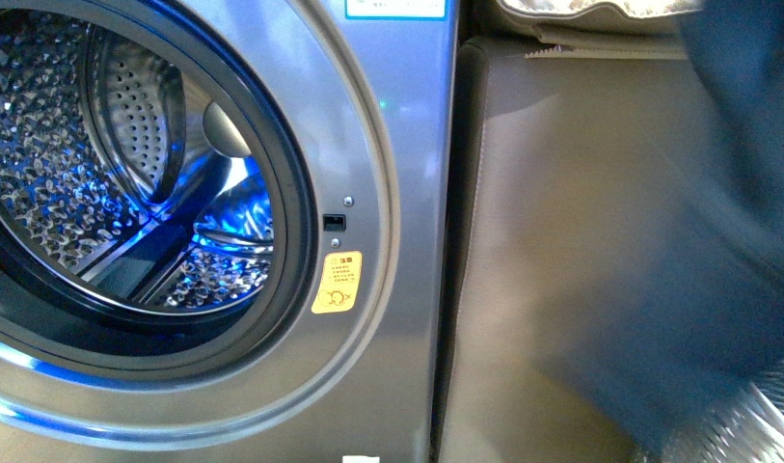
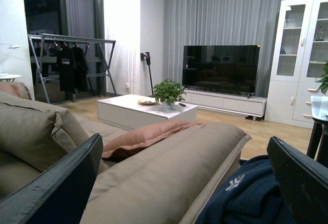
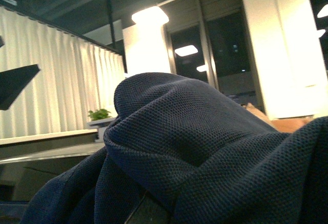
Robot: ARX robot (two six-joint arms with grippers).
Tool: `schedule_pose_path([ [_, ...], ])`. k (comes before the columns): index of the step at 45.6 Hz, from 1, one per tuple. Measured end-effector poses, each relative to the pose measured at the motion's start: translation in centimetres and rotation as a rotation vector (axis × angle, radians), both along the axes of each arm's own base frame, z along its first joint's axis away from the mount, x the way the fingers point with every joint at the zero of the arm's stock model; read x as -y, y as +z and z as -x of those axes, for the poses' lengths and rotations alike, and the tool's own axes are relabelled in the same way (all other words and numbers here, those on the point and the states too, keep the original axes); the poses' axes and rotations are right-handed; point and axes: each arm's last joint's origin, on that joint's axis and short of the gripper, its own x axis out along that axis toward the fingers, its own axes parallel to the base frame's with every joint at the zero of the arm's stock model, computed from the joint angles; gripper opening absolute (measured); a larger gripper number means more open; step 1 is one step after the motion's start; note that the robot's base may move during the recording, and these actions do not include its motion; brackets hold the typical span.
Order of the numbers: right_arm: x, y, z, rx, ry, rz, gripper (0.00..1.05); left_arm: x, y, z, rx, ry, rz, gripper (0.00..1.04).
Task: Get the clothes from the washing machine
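The washing machine (image 1: 397, 145) looks empty inside; the navy clothes (image 3: 195, 147) drape over my right claw (image 3: 164, 96), its grip hidden, so I cannot tell. Left claw (image 2: 184, 147) gapes, holding nothing. I judge we're mid-carry; next, lower them into the basket (image 1: 744, 424)

I see washer (image 1: 407, 154) grey metallic, rim (image 1: 304, 193) black; drum (image 1: 50, 145) steel w/ dotted holes, blue glow. Sticker (image 1: 337, 283) is orange-yellow. Clothes (image 3: 205, 142) navy, fine mesh weave. Sofa (image 1: 561, 251) brown.
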Motion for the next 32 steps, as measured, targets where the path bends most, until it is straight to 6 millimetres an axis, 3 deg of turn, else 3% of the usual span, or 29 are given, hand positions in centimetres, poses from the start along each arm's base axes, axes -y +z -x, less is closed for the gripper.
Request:
schedule_pose_path([
  [7,3.5,-1.8,1.2,-0.141,-0.110,-0.015,0.09,0.0,0.0,0.0,0.000,0.000,0.000,0.98],
  [14,6.2,-5.7,1.2,-0.393,-0.166,-0.073,0.09,0.0,0.0,0.0,0.001,0.000,0.000,0.98],
  [22,8.4,-11.4,0.4,-0.660,-0.248,-0.141,0.09,0.0,0.0,0.0,0.001,0.000,0.000,0.98],
  [32,9.8,-20.4,-1.4,-0.939,-0.313,-0.118,0.09,0.0,0.0,0.0,0.001,0.000,0.000,0.98],
])
